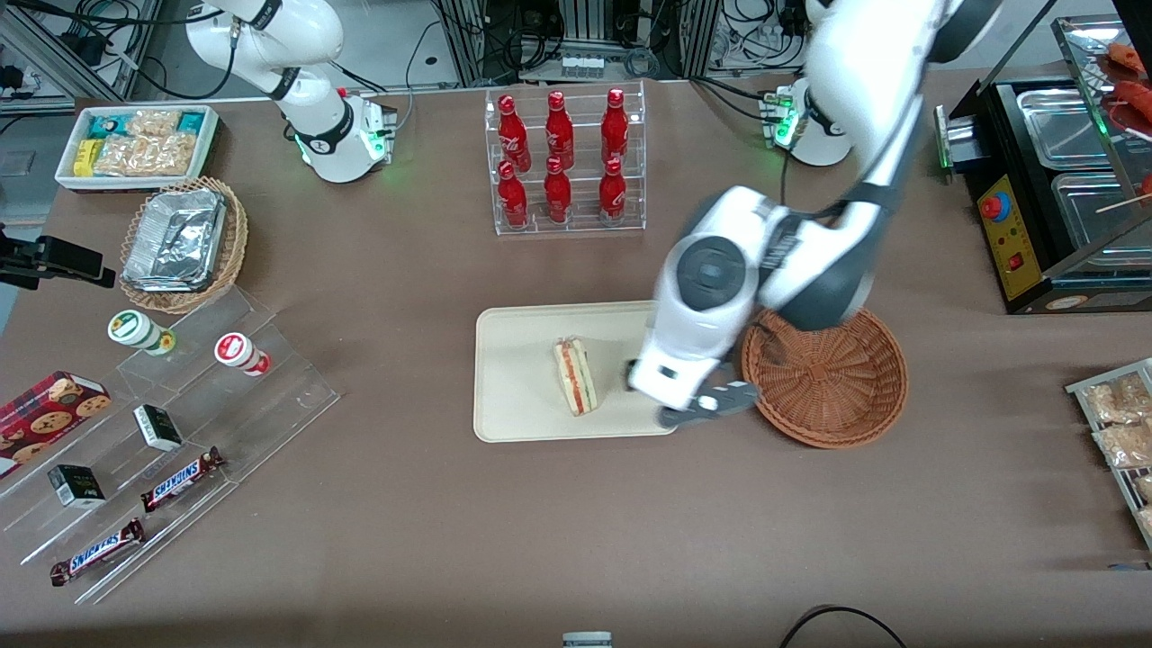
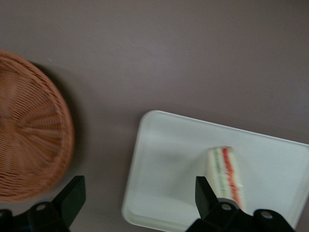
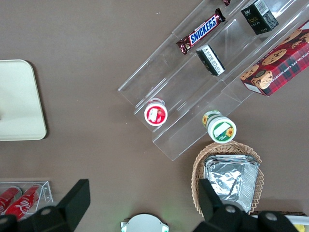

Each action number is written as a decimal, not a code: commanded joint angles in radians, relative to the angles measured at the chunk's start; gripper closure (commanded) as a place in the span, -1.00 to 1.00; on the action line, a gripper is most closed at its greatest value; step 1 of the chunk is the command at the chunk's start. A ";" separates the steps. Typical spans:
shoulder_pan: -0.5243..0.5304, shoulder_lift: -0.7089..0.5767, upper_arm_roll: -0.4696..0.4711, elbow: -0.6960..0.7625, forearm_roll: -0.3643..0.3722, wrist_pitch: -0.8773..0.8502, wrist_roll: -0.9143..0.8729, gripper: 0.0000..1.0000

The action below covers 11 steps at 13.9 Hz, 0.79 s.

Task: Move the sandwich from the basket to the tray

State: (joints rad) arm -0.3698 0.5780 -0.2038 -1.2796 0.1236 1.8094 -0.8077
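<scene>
1. Your main job looks done: the sandwich [image 1: 575, 376] stands on its edge on the tray [image 1: 515, 360], near the tray's middle, and the basket [image 1: 837, 378] beside the tray holds nothing that you can see.

2. The gripper [image 1: 697, 407] is released, fingers spread with nothing between them (the wrist view shows this best, with a finger [image 2: 206, 194] just beside the sandwich [image 2: 226, 173] and no contact that I can make out). It hangs over the tray's edge nearest the basket, between sandwich and basket.

3. What is left, as I judge it: only to lift the arm clear and check that the sandwich stays put. Nothing more needs carrying.

4. Your count of the task's things: one sandwich, one basket, one tray [image 2: 193, 159].

5. Elsewhere on the table, toward its edge farthest from the front camera, a clear rack [image 1: 565, 160] holds six red bottles.

6. Toward the parked arm's end you have one tan basket of foil trays [image 1: 184, 243], one white bin of snack packets [image 1: 137, 146], and a clear stepped stand [image 1: 225, 423] with two round lidded cups, two Snickers bars, two small dark boxes and one cookie box [image 1: 45, 412].

7. Toward the working arm's end sits a warmer cabinet [image 1: 1053, 180]; the packets at that table edge are cut off, so I would not count them.
</scene>
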 commanded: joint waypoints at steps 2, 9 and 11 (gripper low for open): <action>0.127 -0.145 -0.008 -0.157 -0.018 -0.009 0.156 -1.00; 0.284 -0.320 -0.008 -0.305 -0.018 -0.039 0.516 -1.00; 0.322 -0.371 -0.008 -0.310 -0.024 -0.096 0.619 -1.00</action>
State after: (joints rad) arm -0.0924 0.2952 -0.2034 -1.5362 0.1167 1.7536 -0.2844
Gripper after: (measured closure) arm 0.000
